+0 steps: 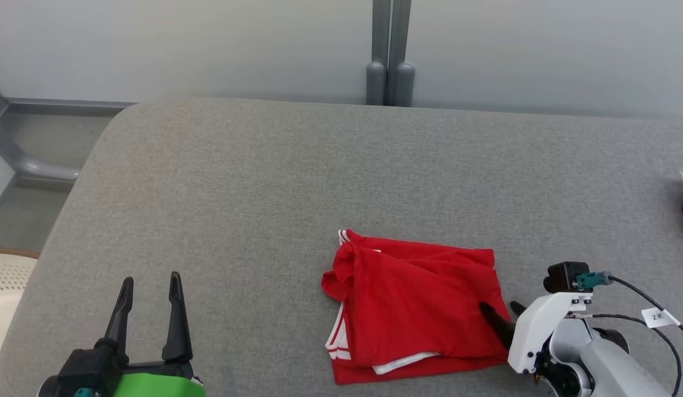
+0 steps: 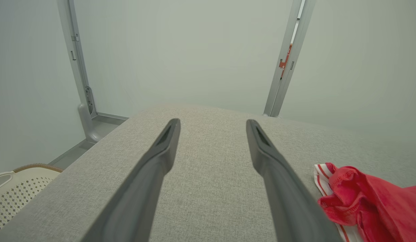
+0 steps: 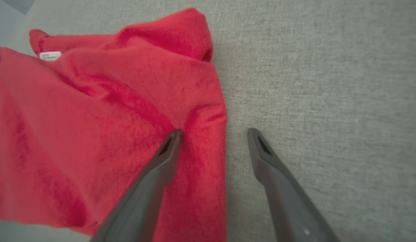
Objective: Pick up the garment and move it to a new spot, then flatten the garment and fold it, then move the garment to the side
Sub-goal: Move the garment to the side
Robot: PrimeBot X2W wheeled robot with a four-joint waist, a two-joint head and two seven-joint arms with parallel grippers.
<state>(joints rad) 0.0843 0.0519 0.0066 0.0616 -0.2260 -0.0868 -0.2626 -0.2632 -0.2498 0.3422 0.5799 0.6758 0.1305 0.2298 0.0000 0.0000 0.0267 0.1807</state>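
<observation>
The left gripper (image 1: 151, 277) points forward with fingers spread, while the right gripper (image 1: 499, 305) angles leftward, fingers likewise parted.

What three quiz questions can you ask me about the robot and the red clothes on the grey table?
1. True or false: the left tool is holding the red garment.
2. Pick one. The right tool is: A) shut tight on the garment; B) open, with one finger on the garment's edge and the other over bare surface; C) up by the far wall.
3. Fill in the gap: the garment lies on a ____ padded surface.

Key: 1 false, because the left tool is open and well apart from the garment. 2 B. 3 grey.
</observation>
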